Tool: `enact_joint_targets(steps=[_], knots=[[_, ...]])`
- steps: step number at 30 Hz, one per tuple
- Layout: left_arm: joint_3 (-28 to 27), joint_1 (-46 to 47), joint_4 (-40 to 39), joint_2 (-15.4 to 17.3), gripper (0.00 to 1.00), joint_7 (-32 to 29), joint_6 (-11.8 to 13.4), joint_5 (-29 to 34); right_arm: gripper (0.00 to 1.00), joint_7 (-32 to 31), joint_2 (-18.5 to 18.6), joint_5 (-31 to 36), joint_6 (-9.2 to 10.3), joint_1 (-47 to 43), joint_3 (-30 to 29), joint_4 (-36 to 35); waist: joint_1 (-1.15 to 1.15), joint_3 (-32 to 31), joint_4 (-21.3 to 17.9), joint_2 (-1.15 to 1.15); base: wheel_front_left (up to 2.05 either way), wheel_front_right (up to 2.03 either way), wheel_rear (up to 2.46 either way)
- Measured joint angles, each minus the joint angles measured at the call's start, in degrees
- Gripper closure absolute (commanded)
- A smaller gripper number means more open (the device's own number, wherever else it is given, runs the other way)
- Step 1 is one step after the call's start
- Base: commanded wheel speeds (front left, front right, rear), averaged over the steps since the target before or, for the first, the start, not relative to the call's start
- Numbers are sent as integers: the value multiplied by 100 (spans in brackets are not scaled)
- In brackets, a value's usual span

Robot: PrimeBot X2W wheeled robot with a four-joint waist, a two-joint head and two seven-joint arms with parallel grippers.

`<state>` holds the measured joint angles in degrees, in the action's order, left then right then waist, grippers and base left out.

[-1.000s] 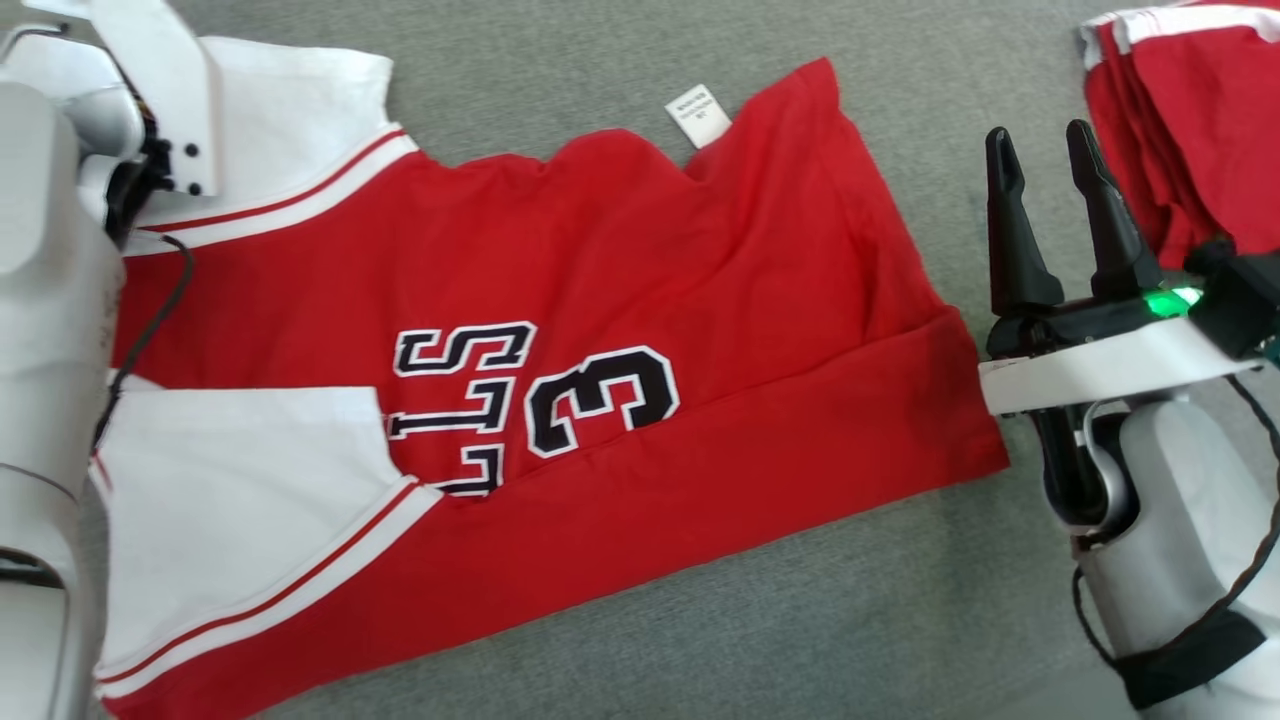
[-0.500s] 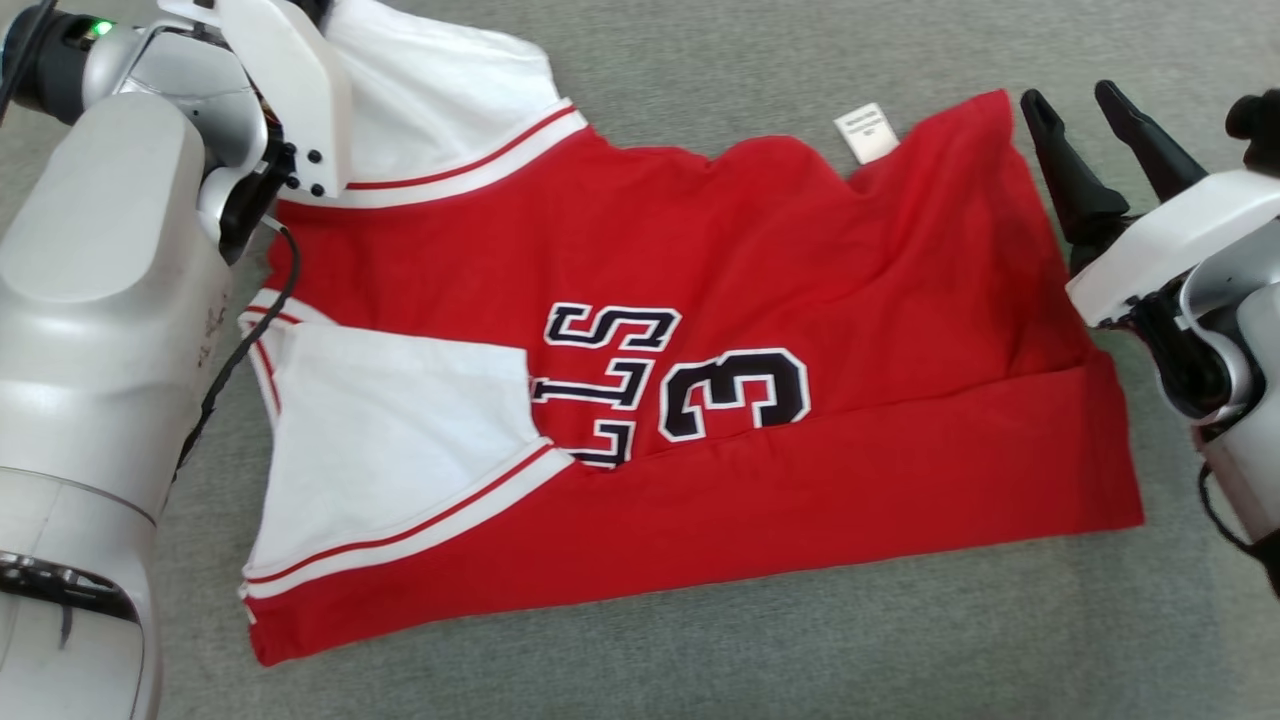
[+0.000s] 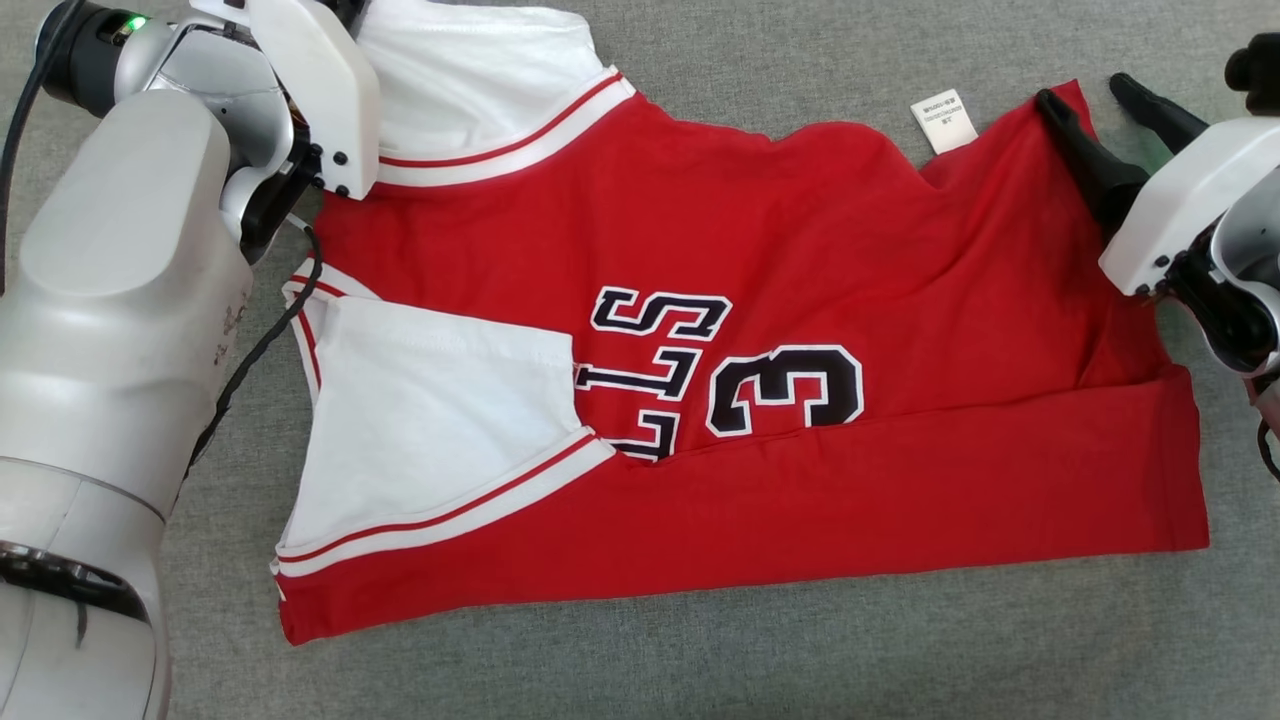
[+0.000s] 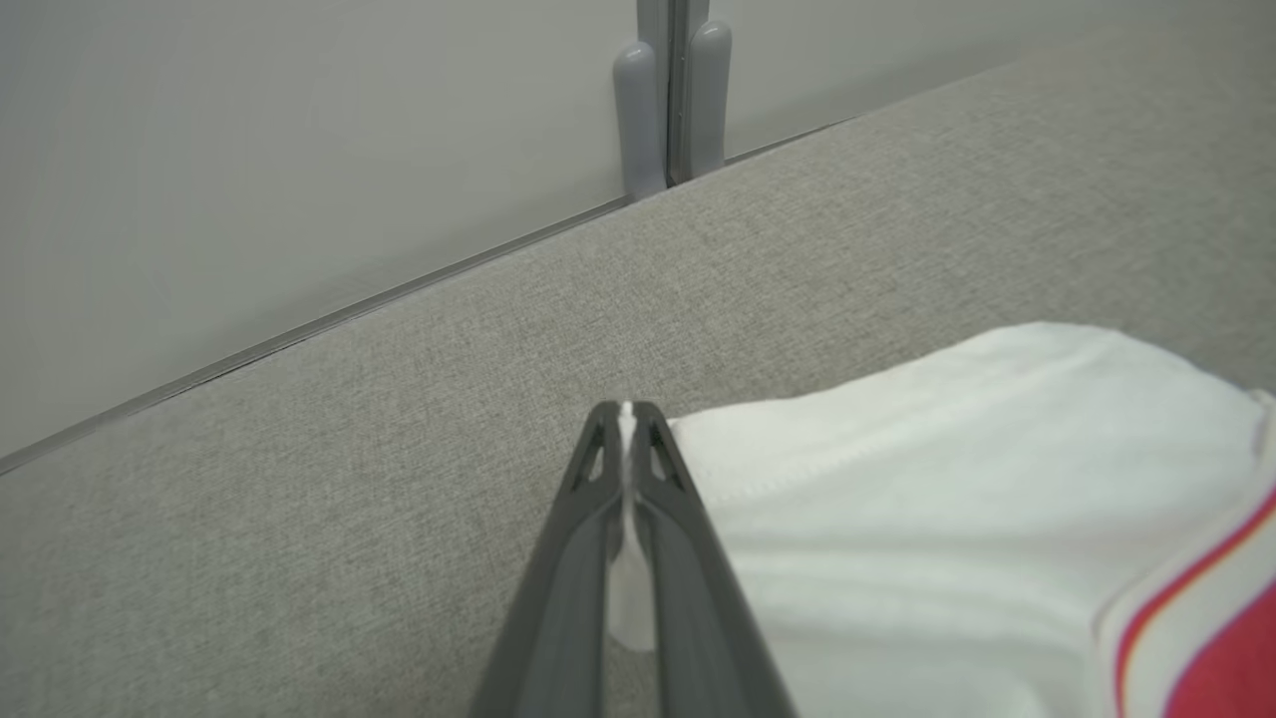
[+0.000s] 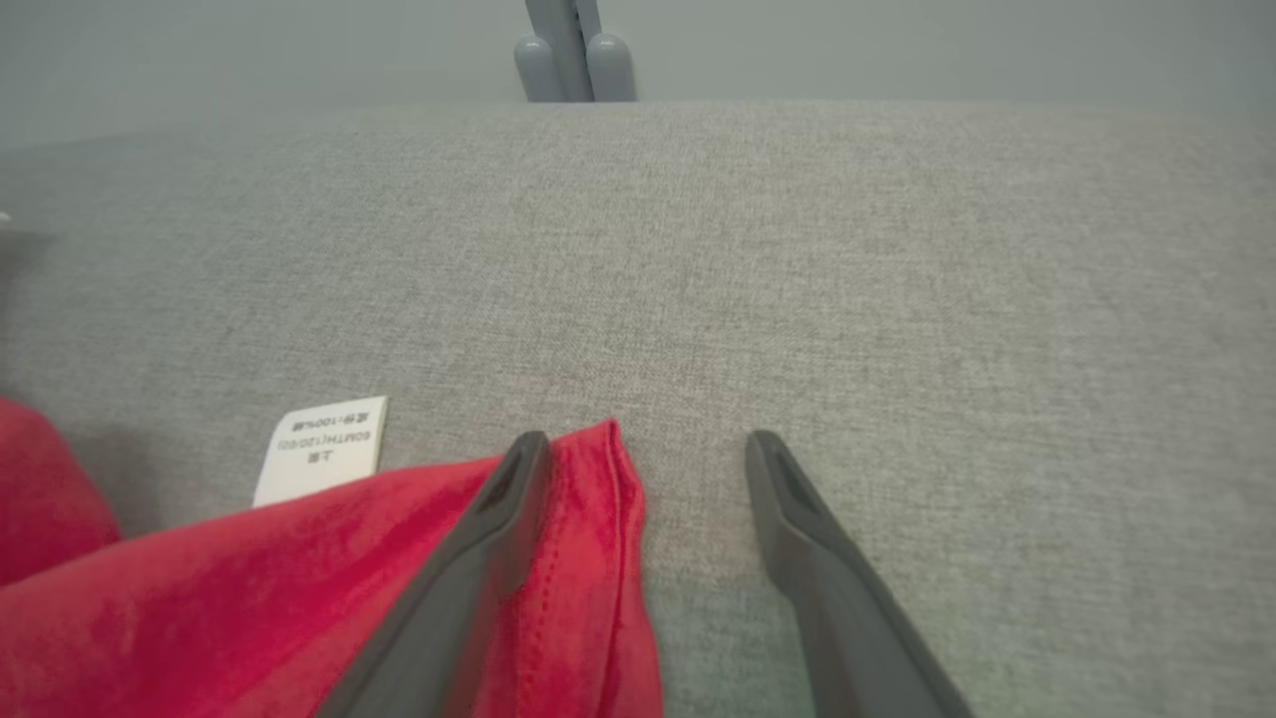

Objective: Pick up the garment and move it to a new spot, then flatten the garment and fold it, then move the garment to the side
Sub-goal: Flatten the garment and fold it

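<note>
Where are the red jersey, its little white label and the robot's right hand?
jersey (image 3: 900,260): head view, on its red body.
label (image 5: 321,451): right wrist view, middle of the white tag.
right hand (image 5: 646,439): right wrist view, midway between its open fingertips.

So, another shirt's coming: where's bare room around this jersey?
Bare surface lines the jersey's near edge, and beyond it between sleeve and tag. Both ends are crowded: left end effector clamps the sleeve, right end effector straddles the corner.
</note>
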<state>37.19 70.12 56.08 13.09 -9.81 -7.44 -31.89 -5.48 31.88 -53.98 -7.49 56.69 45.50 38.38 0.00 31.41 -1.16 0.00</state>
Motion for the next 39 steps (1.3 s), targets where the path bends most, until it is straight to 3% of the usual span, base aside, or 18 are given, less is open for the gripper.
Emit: enact_joint_targets(steps=[4,6,22,35,39], knots=[[94,81,56,-33,100,35,0,-62,0,-14,43,-215,0,175,336,31,0,29,17,0,0,0,0],[138,86,102,-40,100,49,0,-104,100,-66,73,-356,1,243,488,34,0,35,19,0,0,0,0],[244,231,591,82,100,493,4,-294,100,503,103,-847,-9,542,889,903,0,8,18,0,0,0,0],[116,587,912,-2,100,1577,383,-291,100,1284,-100,-850,-8,954,1009,1481,0,90,40,0,0,0,0],[141,634,1056,-121,100,1725,389,-292,100,1533,-203,-876,-8,1028,1059,1593,0,92,45,0,0,0,0]])
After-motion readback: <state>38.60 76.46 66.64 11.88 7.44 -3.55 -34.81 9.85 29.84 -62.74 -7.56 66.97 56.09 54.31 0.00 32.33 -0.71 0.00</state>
